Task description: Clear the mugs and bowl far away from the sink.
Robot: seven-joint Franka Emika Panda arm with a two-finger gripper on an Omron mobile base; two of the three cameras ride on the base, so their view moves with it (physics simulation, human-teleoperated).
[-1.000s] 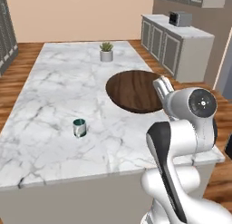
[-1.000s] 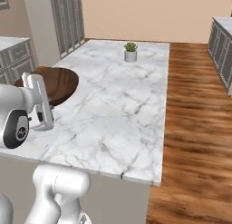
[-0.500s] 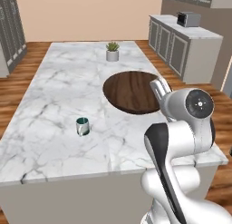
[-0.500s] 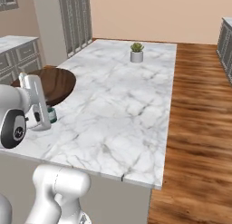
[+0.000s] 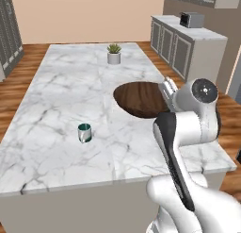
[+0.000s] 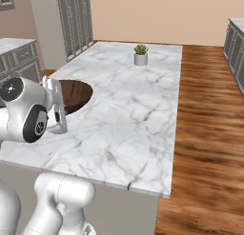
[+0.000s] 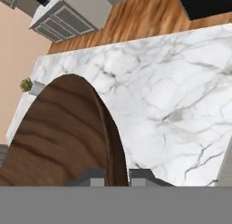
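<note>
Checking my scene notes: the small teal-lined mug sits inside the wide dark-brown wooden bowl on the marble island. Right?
Not inside. In the left base view the small teal-lined mug stands on the bare marble island, well apart from the wide dark-brown wooden bowl.

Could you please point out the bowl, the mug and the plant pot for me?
bowl (image 5: 141, 98): left base view, on its dark wooden inside.
mug (image 5: 84, 132): left base view, on its glossy side wall.
plant pot (image 6: 140, 59): right base view, on its pale side below the leaves.
</note>
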